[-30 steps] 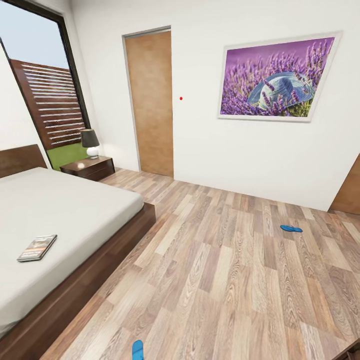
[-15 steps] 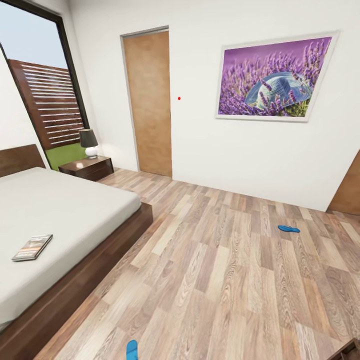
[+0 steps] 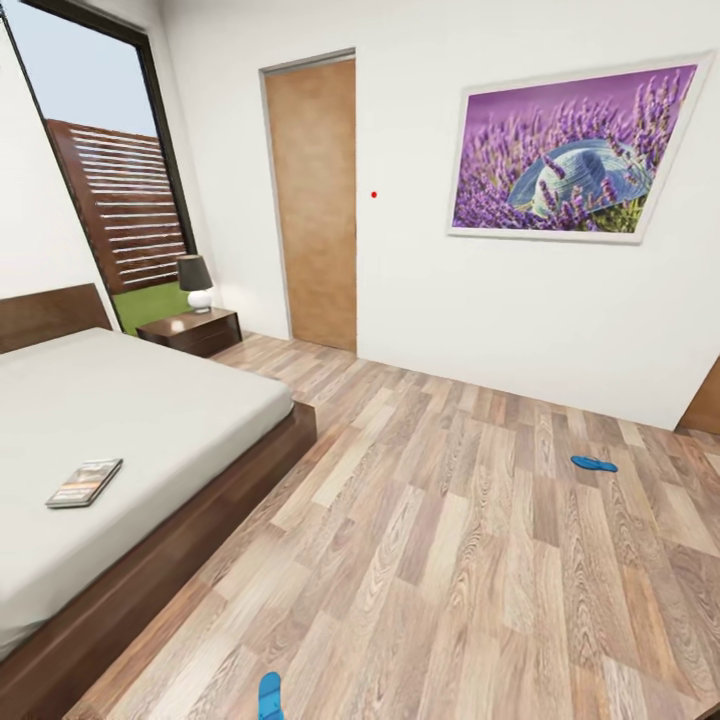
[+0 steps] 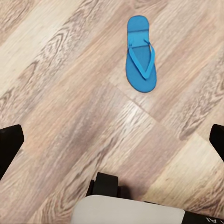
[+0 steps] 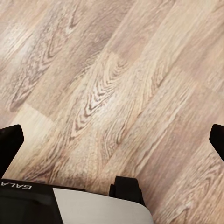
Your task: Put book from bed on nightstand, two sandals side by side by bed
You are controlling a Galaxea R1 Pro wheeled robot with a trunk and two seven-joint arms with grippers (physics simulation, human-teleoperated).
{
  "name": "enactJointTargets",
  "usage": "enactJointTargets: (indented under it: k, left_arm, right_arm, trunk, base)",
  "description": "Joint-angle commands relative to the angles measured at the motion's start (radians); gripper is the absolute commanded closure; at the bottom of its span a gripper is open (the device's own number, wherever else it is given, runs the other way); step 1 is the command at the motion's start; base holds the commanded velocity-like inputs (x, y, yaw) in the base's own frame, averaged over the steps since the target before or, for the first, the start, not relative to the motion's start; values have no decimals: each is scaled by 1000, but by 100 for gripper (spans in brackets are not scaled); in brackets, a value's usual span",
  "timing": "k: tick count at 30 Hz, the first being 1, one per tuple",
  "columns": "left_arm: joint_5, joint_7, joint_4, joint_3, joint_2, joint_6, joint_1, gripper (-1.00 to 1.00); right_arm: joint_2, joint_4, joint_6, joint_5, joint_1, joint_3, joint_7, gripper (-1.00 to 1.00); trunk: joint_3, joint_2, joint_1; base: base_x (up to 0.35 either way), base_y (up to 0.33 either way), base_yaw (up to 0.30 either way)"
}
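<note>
The book (image 3: 84, 482) lies flat on the pale mattress of the bed (image 3: 150, 400), near its foot-side edge. At the head of the bed, beside the window, stands a dark brown nightstand (image 3: 190, 330). One blue sandal (image 3: 594, 463) lies far out on the wood floor at the right. The other sandal (image 3: 269, 695) is on the floor just in front of me, and the left wrist view shows this sandal (image 4: 140, 53) well ahead of my left gripper (image 4: 112, 144). That gripper is open and holds nothing. My right gripper (image 5: 112, 142) is open over bare planks.
A lamp (image 3: 196, 280) stands on the nightstand. A closed wooden door (image 3: 315, 200) and a lavender painting (image 3: 575, 150) are on the far wall. The tall window (image 3: 100, 170) is behind the bed. Wide wood floor stretches between the bed and the far sandal.
The whole picture has shifted a little to the right, so the camera has moved. The book and both sandals lie where they were.
</note>
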Motion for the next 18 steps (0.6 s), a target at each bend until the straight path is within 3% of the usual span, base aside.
enactJointTargets:
  k: [1, 8, 18]
  left_arm:
    - [2, 2, 1, 0, 0, -3, -1, -100]
    - [2, 2, 1, 0, 0, -3, -1, -100]
    - [2, 2, 1, 0, 0, -4, 0, -100]
  right_arm:
    - [0, 1, -3, 7, -1, 1, 0, -100]
    - [1, 1, -2, 7, -1, 1, -1, -100]
    - [0, 1, -2, 7, -1, 1, -1, -100]
  trunk:
    - [-1, 0, 0]
    - [-2, 0, 0]
    - [-2, 0, 0]
  base:
    - [0, -7, 46]
    - [20, 0, 42]
    - [137, -12, 123]
